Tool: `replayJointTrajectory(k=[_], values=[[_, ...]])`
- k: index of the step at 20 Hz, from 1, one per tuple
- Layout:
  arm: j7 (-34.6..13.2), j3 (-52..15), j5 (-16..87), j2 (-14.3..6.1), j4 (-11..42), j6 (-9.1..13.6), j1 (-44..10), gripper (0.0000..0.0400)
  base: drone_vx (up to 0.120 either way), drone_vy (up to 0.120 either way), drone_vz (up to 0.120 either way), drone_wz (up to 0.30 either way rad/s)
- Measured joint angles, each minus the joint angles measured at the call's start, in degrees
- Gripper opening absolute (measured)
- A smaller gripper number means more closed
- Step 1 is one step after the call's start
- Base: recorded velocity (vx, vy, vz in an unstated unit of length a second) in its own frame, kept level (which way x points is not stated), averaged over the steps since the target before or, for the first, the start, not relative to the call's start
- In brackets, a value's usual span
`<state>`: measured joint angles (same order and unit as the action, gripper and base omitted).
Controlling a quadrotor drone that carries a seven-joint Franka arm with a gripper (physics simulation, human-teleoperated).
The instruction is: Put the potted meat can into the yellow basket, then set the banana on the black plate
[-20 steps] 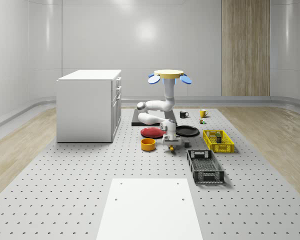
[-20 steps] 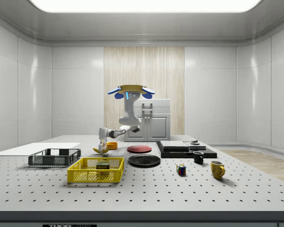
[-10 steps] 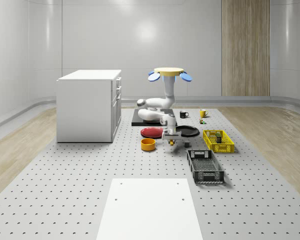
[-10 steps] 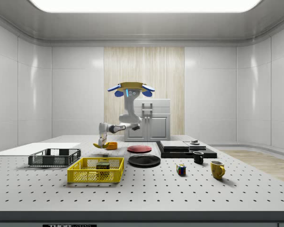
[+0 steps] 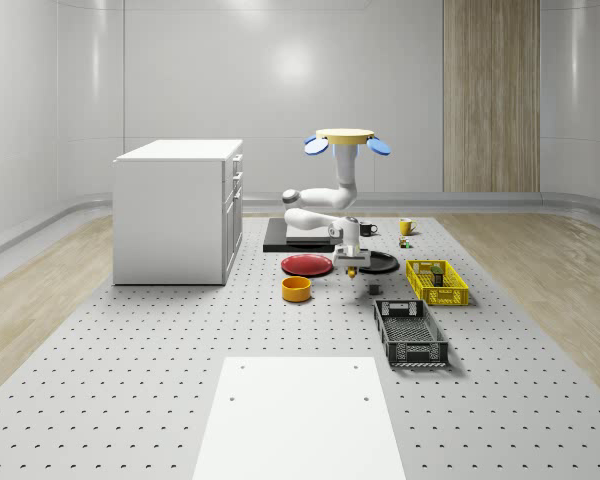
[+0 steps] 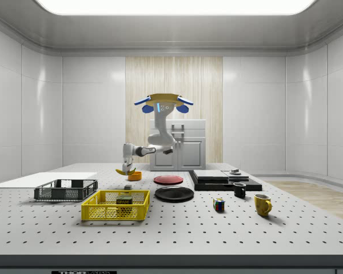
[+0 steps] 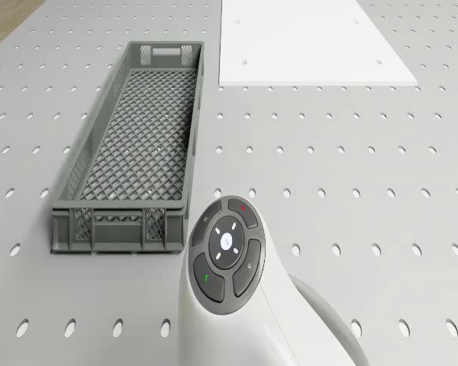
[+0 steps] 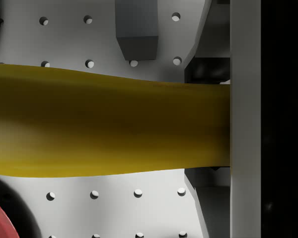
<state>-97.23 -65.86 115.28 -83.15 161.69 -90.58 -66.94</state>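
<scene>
Overhead, you see drone (image 5: 346,138) hovering near black slab (image 5: 280,240), arm bent down. Jaws (image 5: 351,268) clamped on banana (image 6: 124,170), held clear of worktop (image 5: 180,360) between red plate (image 5: 307,264) and black plate (image 5: 377,261). Orange bowl (image 5: 296,288) close by. Yellow basket (image 6: 115,205) holds potted meat can (image 6: 124,200). Grey crate (image 7: 133,145) alongside.

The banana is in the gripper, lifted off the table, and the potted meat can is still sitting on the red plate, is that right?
Not quite. The side view shows the potted meat can inside the yellow basket, not on the red plate. The gripper does hold the banana above the table.
</scene>
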Motion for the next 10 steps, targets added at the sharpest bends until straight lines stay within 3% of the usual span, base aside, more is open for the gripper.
replayJointTrajectory(k=[10], values=[[-0.3, -0.2, -0.3, -0.3, 0.0, -0.2, -0.1, 0.0197, -0.120, 0.120, 0.000, 0.000]])
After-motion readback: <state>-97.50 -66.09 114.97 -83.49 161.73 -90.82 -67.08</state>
